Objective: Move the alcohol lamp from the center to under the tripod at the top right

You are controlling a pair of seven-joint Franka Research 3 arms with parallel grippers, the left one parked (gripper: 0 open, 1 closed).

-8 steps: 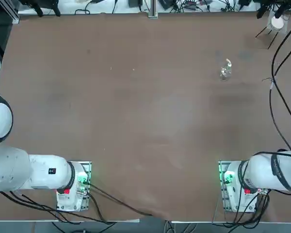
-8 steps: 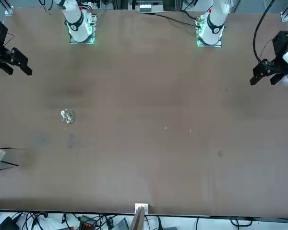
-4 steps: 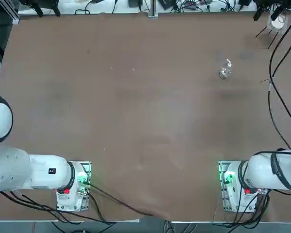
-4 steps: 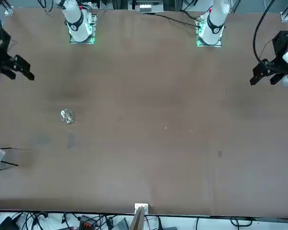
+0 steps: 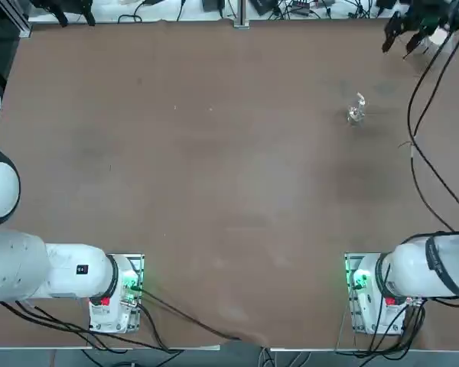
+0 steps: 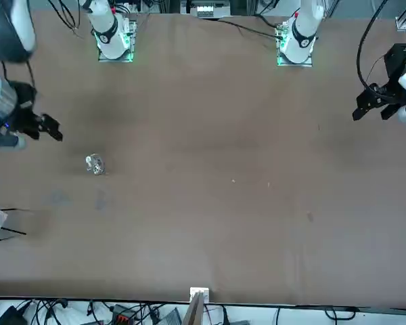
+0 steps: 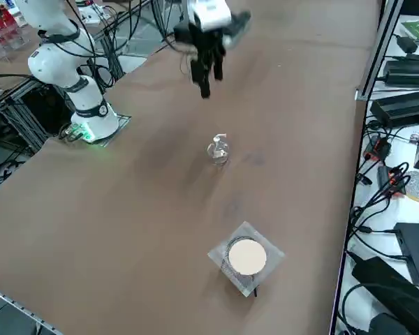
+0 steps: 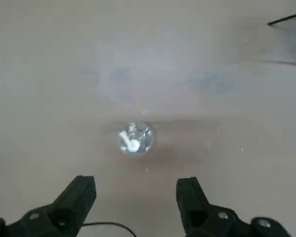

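1. While the brown table spreads wide across the scene, nearly all the action sits on its right side, as the top view shows it.
2. Here's the right arm, white with dark bands, reaching out over the far right part of the table.
3. Black cables sweep in long curves along that same side, crossing over the brown surface in the top view.
4. And the right gripper, black and poised above the table! Its jaws stand wide apart, as wide as they go, with nothing between them, and neither the lamp nor the tripod is being touched.
5. Over at the far right corner stands the tripod, its round white top above a pale square sheet, thin dark legs poking out below; from overhead, the gripper partly covers it.
6. Smallest of the lot, the alcohol lamp sits on bare table, right of centre and toward the far side, clear glass with a whitish tip, shiny as anything, well apart from the tripod and not under it.
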